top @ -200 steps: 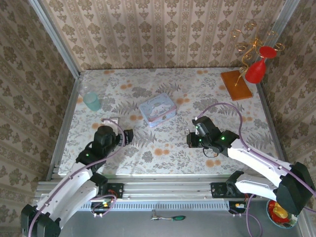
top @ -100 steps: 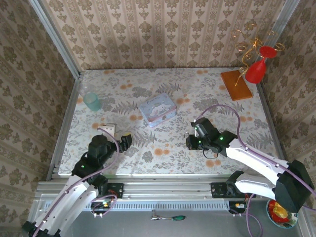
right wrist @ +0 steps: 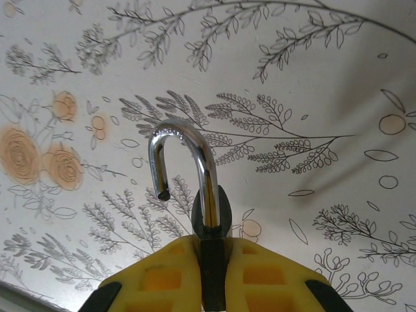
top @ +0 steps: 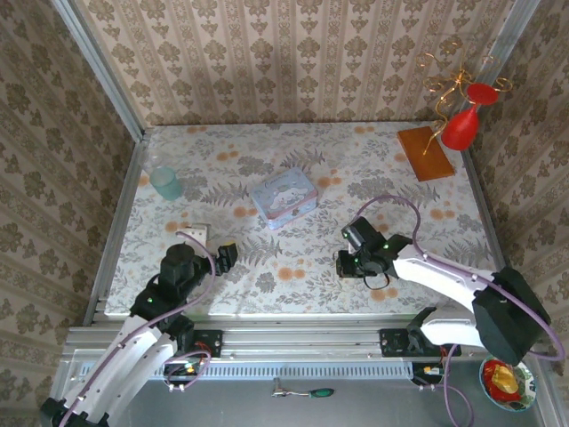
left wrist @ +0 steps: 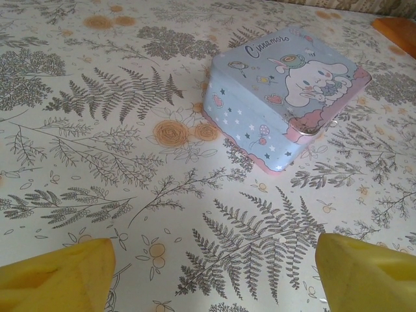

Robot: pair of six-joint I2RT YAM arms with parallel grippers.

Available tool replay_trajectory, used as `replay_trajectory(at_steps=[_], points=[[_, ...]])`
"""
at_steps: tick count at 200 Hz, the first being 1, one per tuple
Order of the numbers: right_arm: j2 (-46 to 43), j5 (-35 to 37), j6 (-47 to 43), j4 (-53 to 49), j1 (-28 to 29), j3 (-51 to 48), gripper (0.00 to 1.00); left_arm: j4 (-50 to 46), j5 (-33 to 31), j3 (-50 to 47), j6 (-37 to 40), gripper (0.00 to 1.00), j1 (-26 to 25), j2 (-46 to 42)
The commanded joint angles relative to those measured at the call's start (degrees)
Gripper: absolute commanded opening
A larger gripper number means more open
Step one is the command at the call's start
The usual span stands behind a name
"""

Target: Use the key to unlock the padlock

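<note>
Your right gripper (right wrist: 211,266) has its yellow fingers (right wrist: 162,276) pressed in on the padlock (right wrist: 211,214), pinching its dark body edge-on. Most of that body is buried between the pads, so you cannot read its keyhole face. The silvery shackle (right wrist: 188,140) rises toward 12 o'clock. Its long leg runs down into the body, and its short leg, at about 10 o'clock, ends free in the air above the left pad. The flower-printed table (right wrist: 325,97) lies behind it. You cannot tell whether the lock touches it.

From above, this gripper (top: 342,264) sits at about 5 o'clock from the pale blue tin (top: 283,197), well apart from it. The padlock there is too small and too covered by the wrist to make out.

Your left gripper (left wrist: 211,260) has its fingers spread wide. Only the two yellow fingertips (left wrist: 58,276) show, cut off by the bottom edge at 7 and 5 o'clock, with bare table between them. The tin stands ahead at 1 o'clock, lid up, well apart. From above, this gripper (top: 222,256) lies between 7 and 8 o'clock from the tin. An orange wooden block (top: 425,153) lies at about 2 o'clock from the tin, its far end partly covered by a red ornament (top: 462,124).
</note>
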Motion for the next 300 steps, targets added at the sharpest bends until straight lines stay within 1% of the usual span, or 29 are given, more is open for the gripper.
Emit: replay_trajectory(at_steps=[1, 15, 34, 47, 60, 74, 77, 82, 86, 107, 139, 143, 147, 148, 149, 152, 160, 164, 185, 199, 228, 245, 256, 259, 265, 271, 278, 289, 300], points=[[1.85, -1.56, 0.72, 1.25, -0.28, 0.01, 0.05, 0.65, -0.67, -0.77, 0.29, 0.81, 0.22, -0.5], [2.69, -1.37, 0.8, 1.76, -0.28, -0.19, 0.07, 0.71, -0.76, -0.83, 0.27, 0.83, 0.22, -0.52], [3.61, -0.79, 0.82, 1.57, -0.33, -0.18, 0.16, 0.81, -0.87, -0.85, 0.28, 0.84, 0.22, -0.55], [3.68, -0.32, 0.67, 1.08, -0.28, 0.05, 0.26, 0.79, -1.16, -0.86, 0.27, 0.84, 0.22, -0.55], [3.04, 0.48, 0.35, -0.01, -0.28, 0.4, 0.39, 0.87, -1.46, -0.91, 0.18, 0.84, 0.22, -0.44], [1.87, 1.77, -0.37, -1.95, -0.28, 1.22, 0.49, 0.99, -2.39, -0.89, 0.02, 0.84, 0.22, -0.33], [1.59, 2.02, -0.55, -2.36, -0.28, 1.42, 0.53, 0.96, -2.5, -0.85, 0.02, 0.84, 0.22, -0.33], [0.93, 2.43, -0.94, -3.05, -0.28, 1.7, 0.55, 0.94, -2.77, -0.83, 0.01, 0.84, 0.27, -0.26], [0.33, 2.86, -1.21, -3.6, -0.28, 1.9, 0.6, 1.01, -2.91, -0.74, 0.0, 0.84, 0.27, -0.18], [-3.71, 5.49, -2.46, -6.14, -0.33, 2.56, 0.66, 1.31, -4.13, -0.44, 0.04, 0.84, 0.31, -0.03], [-9.37, 9.11, -5.31, -11.78, -0.63, 7.64, 0.67, 1.08, -8.92, 1.96, -0.22, 0.85, 0.4, 0.27], [-9.91, 9.94, -5.7, -12.55, -0.63, 8.45, 0.72, 0.59, -9.67, 2.46, -0.4, 0.85, 0.41, 0.21], [-10.44, 10.74, -6.17, -13.19, -0.63, 9.33, 0.86, 0.13, -10.47, 2.86, -0.64, 0.88, 0.48, 0.12], [-10.59, 11.07, -6.28, -13.38, -0.63, 9.54, 0.93, 0.0, -10.62, 2.95, -0.68, 0.88, 0.48, 0.16], [-10.71, 11.32, -6.38, -13.52, -0.63, 9.73, 0.97, -0.06, -10.74, 3.04, -0.74, 0.89, 0.49, 0.09], [-11.13, 12.16, -6.66, -13.99, -0.63, 10.31, 1.0, -0.37, -11.27, 3.26, -0.9, 0.92, 0.49, 0.06], [-12.07, 14.94, -6.9, -15.31, -0.63, 11.87, 1.0, -0.7, -12.38, 3.67, -1.37, 0.98, 0.49, -0.17], [-12.58, 16.4, -6.91, -15.81, -0.63, 12.53, 1.0, -0.66, -12.72, 3.66, -1.52, 1.0, 0.48, -0.23], [-15.52, 21.55, -8.37, -15.22, -0.63, 14.45, 1.0, 2.23, -15.57, 3.72, -1.37, 1.0, 0.57, 0.38], [-17.52, 23.78, -10.65, -12.88, -0.63, 14.66, 1.0, 5.64, -18.21, 4.16, 0.6, 1.0, 0.57, 1.5], [-23.07, 27.43, -21.24, -1.01, -0.68, 9.5, 1.0, 16.36, -30.19, 3.96, 6.89, 1.0, 1.47, 7.66], [-27.65, 31.09, -27.38, 8.08, -0.71, 3.78, 1.0, 23.46, -33.78, 4.16, 10.78, 1.0, 2.88, 13.04], [-30.71, 32.76, -32.57, 13.98, -0.76, 0.08, 1.0, 27.03, -34.23, 4.63, 12.06, 1.0, 3.74, 16.81], [-31.36, 33.16, -34.02, 15.19, -0.85, -0.63, 1.0, 27.4, -34.24, 4.92, 12.03, 1.0, 5.46, 17.93], [-32.25, 33.94, -37.12, 18.11, -1.25, -2.26, 1.0, 27.32, -34.1, 5.93, 11.75, 1.0, 6.87, 20.29], [-32.47, 34.96, -40.84, 20.96, -2.05, -3.8, 1.0, 27.05, -32.95, 6.76, 11.52, 1.0, 8.59, 22.77], [-32.08, 36.81, -44.25, 24.07, -3.66, -5.53, 1.0, 29.51, -30.95, 6.7, 13.35, 1.0, 10.11, 25.98], [-30.38, 38.99, -44.93, 25.7, -7.07, -6.22, 1.0, 35.71, -29.11, 5.76, 16.11, 1.0, 11.7, 30.64], [-28.89, 38.43, -43.57, 26.41, -10.26, -6.22, 1.0, 39.87, -27.77, 5.21, 17.29, 1.0, 13.25, 34.52]])
